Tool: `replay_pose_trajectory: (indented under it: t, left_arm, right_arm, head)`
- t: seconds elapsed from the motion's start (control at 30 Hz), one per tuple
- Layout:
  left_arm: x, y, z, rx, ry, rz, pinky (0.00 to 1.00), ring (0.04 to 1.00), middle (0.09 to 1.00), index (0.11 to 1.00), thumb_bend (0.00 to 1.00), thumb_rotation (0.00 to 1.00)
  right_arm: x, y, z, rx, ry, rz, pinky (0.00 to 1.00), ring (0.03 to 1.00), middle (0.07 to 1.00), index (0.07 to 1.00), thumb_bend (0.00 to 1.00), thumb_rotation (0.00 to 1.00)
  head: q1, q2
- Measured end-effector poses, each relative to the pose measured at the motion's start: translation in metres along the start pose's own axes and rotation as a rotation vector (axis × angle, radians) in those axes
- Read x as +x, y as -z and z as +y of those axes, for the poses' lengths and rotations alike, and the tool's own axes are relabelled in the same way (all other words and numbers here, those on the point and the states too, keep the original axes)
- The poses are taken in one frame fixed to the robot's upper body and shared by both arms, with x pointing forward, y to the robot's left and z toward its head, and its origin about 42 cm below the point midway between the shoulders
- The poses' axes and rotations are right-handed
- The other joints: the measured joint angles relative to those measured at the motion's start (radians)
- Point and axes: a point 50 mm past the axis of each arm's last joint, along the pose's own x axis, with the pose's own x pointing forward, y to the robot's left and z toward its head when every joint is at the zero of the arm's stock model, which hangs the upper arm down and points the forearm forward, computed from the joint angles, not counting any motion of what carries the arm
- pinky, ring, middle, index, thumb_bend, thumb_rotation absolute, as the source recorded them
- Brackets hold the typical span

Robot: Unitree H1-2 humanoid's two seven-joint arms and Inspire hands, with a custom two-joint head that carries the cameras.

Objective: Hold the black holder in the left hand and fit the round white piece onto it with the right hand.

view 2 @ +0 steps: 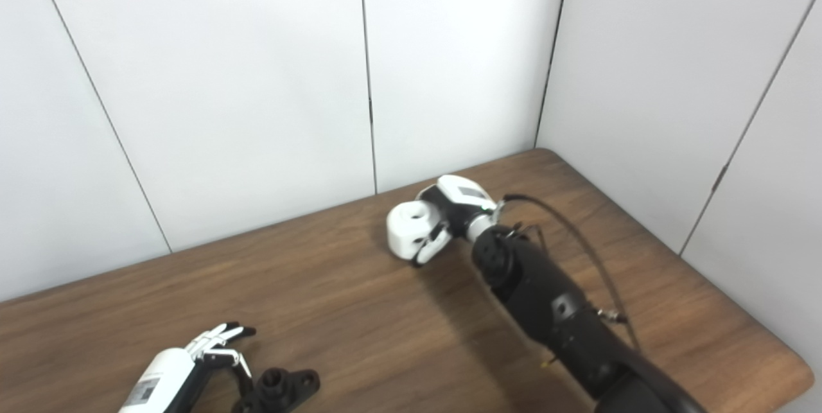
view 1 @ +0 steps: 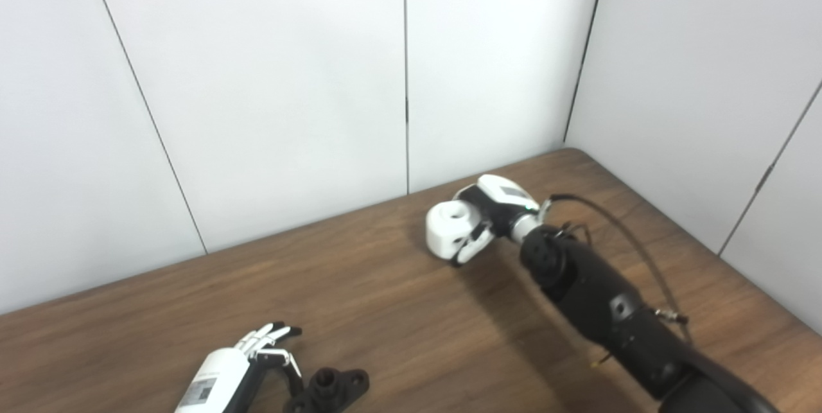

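Wood-grain bench, left eye view: right hand far out, fingers curled round round white piece, piece low over bench (touching or lifted, cannot tell). Left hand spread, holding nothing; black holder just beside its fingertips.

Right eye view: same. Advice: left should clamp holder firmly first, socket up, before right brings piece across. Count: one holder, one piece, two hands.

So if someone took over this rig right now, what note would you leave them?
Left hand: open, fingers apart, beside the black holder on the table near the front edge; not yet gripping it.
Right hand: far across the table, shut on the round white piece.
Done: white piece grasped.
Left: grip the holder, bring the piece over, fit it on.
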Motion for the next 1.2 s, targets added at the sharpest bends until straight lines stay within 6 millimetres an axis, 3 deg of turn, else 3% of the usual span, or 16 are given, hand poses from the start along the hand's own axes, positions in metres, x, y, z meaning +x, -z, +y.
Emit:
replay_pose_trajectory:
  t: [0.4, 0.6, 0.77, 0.97, 1.2]
  left_arm:
    - [0.001, 0.000, -0.001, -0.004, -0.002, 0.002, 0.91, 0.925, 0.865, 0.486, 0.52, 0.05]
    - [0.003, -0.002, -0.002, -0.008, -0.005, 0.007, 0.93, 0.930, 0.867, 0.486, 0.52, 0.05]
    - [0.005, -0.004, -0.003, -0.002, -0.009, 0.008, 0.94, 0.935, 0.869, 0.486, 0.52, 0.05]
    - [0.008, -0.007, -0.004, 0.013, -0.012, 0.008, 0.93, 0.929, 0.869, 0.486, 0.52, 0.05]
    - [0.012, -0.011, -0.006, 0.006, -0.016, 0.023, 0.93, 0.930, 0.865, 0.486, 0.52, 0.05]
  right_arm:
    - [-0.002, 0.003, 0.002, 0.001, 0.035, -0.022, 0.67, 0.745, 0.703, 0.484, 0.52, 0.13]
    - [-0.010, -0.003, 0.004, -0.008, 0.041, -0.054, 0.63, 0.728, 0.685, 0.484, 0.52, 0.13]
    - [-0.021, -0.024, 0.004, -0.018, -0.001, -0.144, 0.60, 0.718, 0.681, 0.483, 0.52, 0.13]
    - [-0.036, -0.065, -0.015, -0.025, -0.003, -0.298, 0.60, 0.718, 0.685, 0.483, 0.52, 0.13]
    - [-0.046, -0.088, -0.020, -0.025, -0.044, -0.375, 0.60, 0.724, 0.690, 0.483, 0.52, 0.13]
  head:
    - [0.067, 0.031]
    - [0.159, 0.074]
    - [0.213, 0.101]
    - [0.256, 0.120]
    - [0.275, 0.130]
